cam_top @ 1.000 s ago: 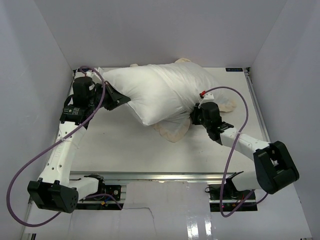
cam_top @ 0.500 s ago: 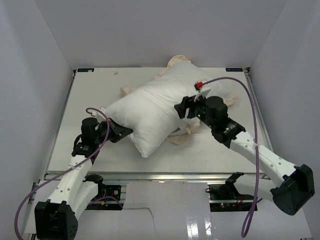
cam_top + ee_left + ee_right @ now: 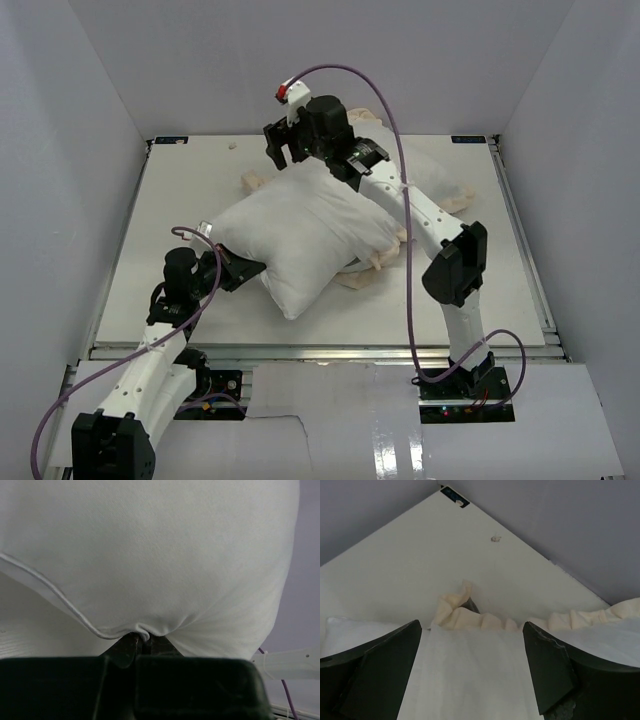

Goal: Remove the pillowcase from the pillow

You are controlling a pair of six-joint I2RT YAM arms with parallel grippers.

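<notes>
The pillow (image 3: 305,230) is a plump white cushion lying slantwise mid-table. It fills the left wrist view (image 3: 150,555). My left gripper (image 3: 252,271) is shut on the seam of its near-left edge (image 3: 141,636). The pillowcase (image 3: 368,268) shows as cream frill poking out from under the pillow at its near side, its far-left corner (image 3: 254,182) and its right side. My right gripper (image 3: 284,147) hangs open above the pillow's far-left edge. In its wrist view the gripper (image 3: 471,630) has nothing between its fingers. Below it lie white fabric and the pillowcase frill (image 3: 470,617).
White enclosure walls stand close on the left, far and right sides of the table (image 3: 180,200). A small scrap (image 3: 495,538) lies on the table near the far-left corner. The right arm's purple cable (image 3: 395,110) loops high over the pillow.
The right gripper has opened and swung from the pillow's right side up to its far-left edge. The left arm pulled the pillow toward the near left, then held still.
</notes>
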